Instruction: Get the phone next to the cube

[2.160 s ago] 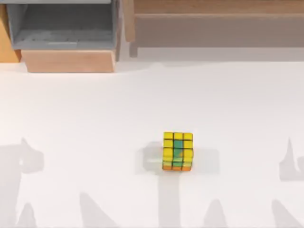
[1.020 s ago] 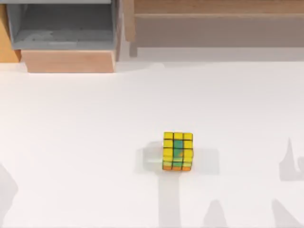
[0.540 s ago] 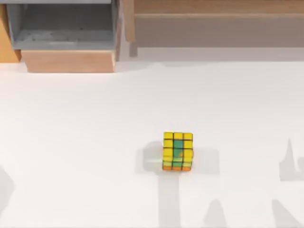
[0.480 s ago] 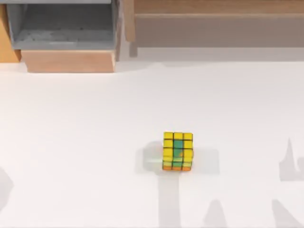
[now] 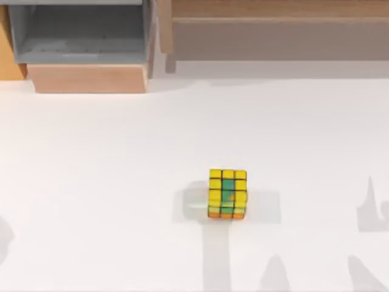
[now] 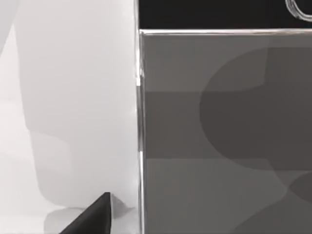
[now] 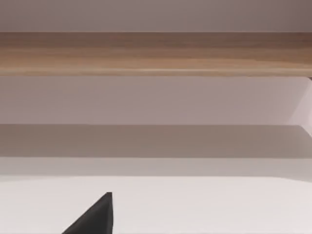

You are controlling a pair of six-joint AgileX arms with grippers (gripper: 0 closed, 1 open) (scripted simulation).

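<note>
Left gripper: we see one dark fingertip [image 6: 92,217] low over the table, just beside the phone; we cannot tell its spread.
Phone [image 6: 224,131]: lies flat on the white table [image 6: 68,97] right under our left wrist camera, grey screen up, black bezel and round button [image 6: 300,9] at one end.
Right gripper: one dark fingertip [image 7: 95,217] above the table, facing a wooden shelf [image 7: 156,53]; spread unclear.
Cube [image 5: 227,194]: sits alone, slightly right of the table's middle.
Back edge: grey bin [image 5: 82,33] at left.
</note>
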